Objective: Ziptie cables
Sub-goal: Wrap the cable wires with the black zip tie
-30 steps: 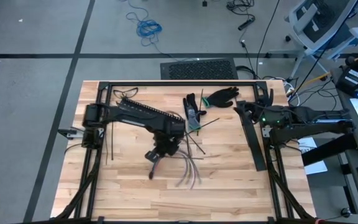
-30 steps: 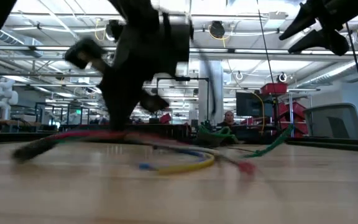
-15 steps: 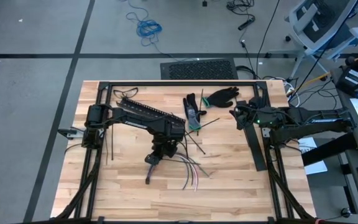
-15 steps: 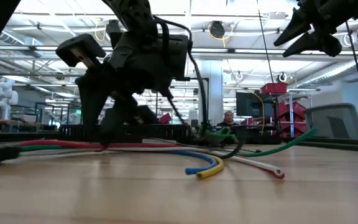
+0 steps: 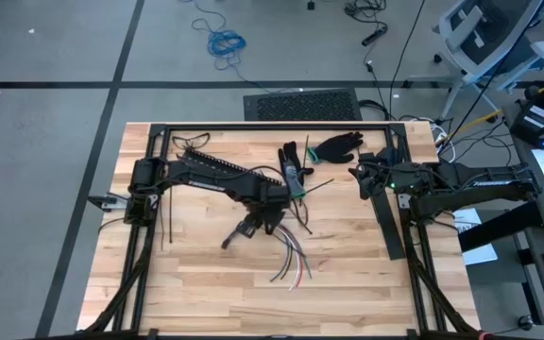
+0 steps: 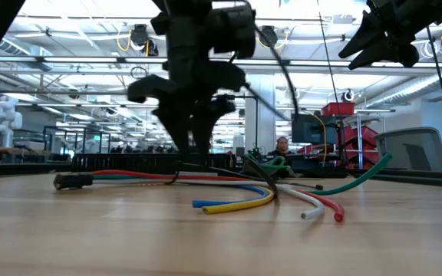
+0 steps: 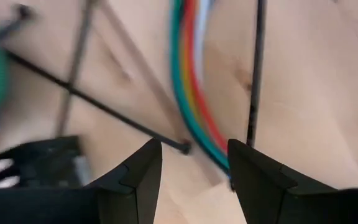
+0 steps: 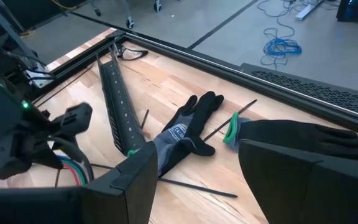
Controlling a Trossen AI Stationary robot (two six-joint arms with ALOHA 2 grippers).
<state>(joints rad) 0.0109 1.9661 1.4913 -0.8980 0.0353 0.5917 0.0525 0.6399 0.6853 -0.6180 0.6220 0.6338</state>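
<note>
Left gripper point(image 5: 270, 225) hovered spread over the cables' point(image 5: 294, 261) middle, gripping nothing; zipties point(image 7: 98, 106) just beside. Right gripper point(image 5: 360, 173) waited apart, jaws spread.

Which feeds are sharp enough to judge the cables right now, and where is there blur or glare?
High view: evenly lit, sharp, but the cables look tiny. Low view: cables crisp, bright ceiling lights behind, the left arm mostly a silhouette. Left wrist view: motion-smeared, coloured wires and zipties soft. Right wrist view: sharp on the gloves.
</note>
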